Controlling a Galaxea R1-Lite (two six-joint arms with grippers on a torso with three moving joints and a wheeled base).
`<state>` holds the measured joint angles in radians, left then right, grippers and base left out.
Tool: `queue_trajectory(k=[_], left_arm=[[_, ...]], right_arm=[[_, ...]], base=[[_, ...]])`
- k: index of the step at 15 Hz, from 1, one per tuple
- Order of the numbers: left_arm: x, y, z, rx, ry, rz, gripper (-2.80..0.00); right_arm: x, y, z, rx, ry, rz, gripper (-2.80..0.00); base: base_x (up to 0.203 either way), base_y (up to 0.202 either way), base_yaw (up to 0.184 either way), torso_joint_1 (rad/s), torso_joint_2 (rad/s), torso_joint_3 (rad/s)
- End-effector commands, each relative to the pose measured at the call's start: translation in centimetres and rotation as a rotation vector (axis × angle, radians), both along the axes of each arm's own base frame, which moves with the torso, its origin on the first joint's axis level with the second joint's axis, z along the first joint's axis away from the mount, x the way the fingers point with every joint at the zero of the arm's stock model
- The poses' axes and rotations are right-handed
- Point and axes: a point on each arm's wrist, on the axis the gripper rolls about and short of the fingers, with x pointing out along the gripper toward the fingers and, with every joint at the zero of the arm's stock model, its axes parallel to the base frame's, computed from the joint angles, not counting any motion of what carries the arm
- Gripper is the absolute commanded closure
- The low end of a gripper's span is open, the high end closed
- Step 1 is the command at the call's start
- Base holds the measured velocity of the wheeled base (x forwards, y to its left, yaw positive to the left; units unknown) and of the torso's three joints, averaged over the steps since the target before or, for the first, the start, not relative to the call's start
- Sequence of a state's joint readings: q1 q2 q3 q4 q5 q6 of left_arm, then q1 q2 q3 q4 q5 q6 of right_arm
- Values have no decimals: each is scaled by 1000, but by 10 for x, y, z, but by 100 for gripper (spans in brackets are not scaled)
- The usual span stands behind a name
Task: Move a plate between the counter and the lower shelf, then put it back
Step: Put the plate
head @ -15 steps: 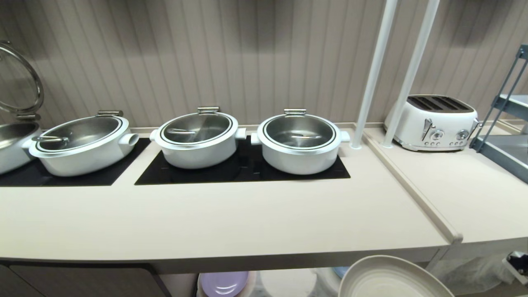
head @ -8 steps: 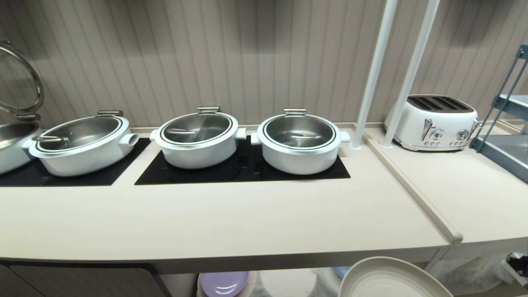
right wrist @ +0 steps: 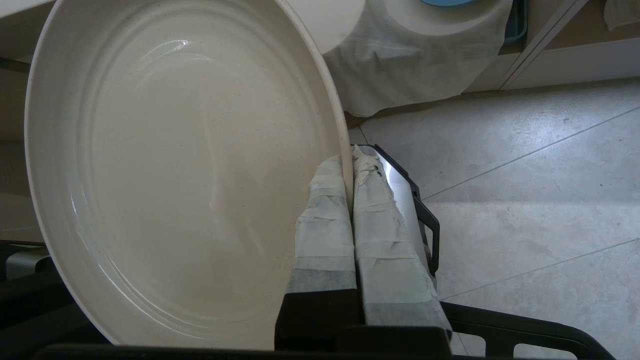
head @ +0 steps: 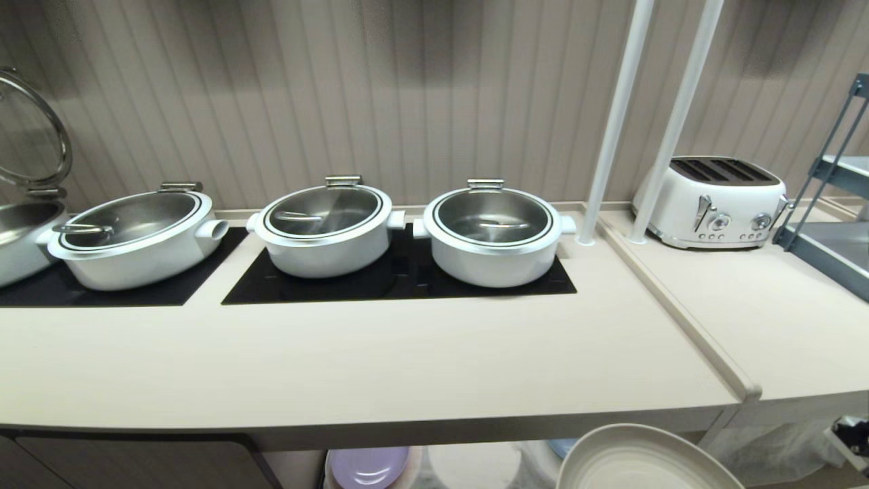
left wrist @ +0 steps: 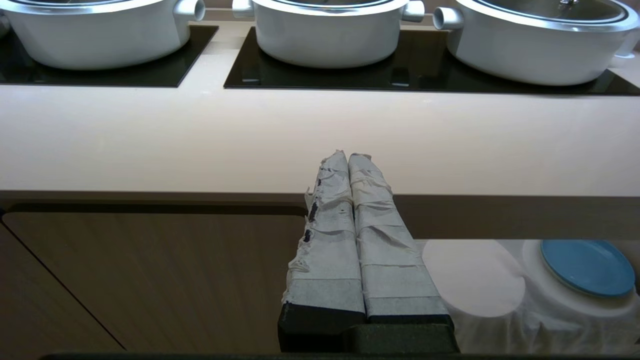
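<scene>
The cream-beige plate (right wrist: pixel 190 165) hangs tilted on edge, and my right gripper (right wrist: pixel 348 159) is shut on its rim, one finger on each face. In the head view only the plate's ringed upper part (head: pixel 645 462) shows, at the bottom right, just below the counter's front edge (head: pixel 380 435); the right gripper itself is out of that view. The lower shelf (left wrist: pixel 500 320), draped in white cloth, lies under the counter (left wrist: pixel 200 145). My left gripper (left wrist: pixel 348 156) is shut and empty, level with the counter's front edge.
Three lidded white pots (head: pixel 493 234) stand on black panels (head: pixel 400 285). A white toaster (head: pixel 713 202), two white poles (head: pixel 614 122) and a grey rack (head: pixel 831 224) are at the right. On the shelf sit a lilac plate (head: pixel 370 467) and a blue plate (left wrist: pixel 587 266). A brown cabinet door (left wrist: pixel 150 280) closes the left.
</scene>
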<state>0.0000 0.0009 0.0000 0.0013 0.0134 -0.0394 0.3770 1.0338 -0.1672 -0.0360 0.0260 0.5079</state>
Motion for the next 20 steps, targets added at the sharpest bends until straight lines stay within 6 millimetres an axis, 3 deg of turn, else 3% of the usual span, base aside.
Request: queue_trajectory(k=[1, 20], left_arm=[[0, 0, 0, -1, 1, 0, 0], [0, 0, 0, -4, 1, 0, 0]], right_arm=[[0, 0, 0, 2, 2, -1, 0], [1, 1, 0, 2, 2, 7, 0]], base=[[0, 0, 0, 0, 0, 0], [0, 0, 0, 0, 0, 0]])
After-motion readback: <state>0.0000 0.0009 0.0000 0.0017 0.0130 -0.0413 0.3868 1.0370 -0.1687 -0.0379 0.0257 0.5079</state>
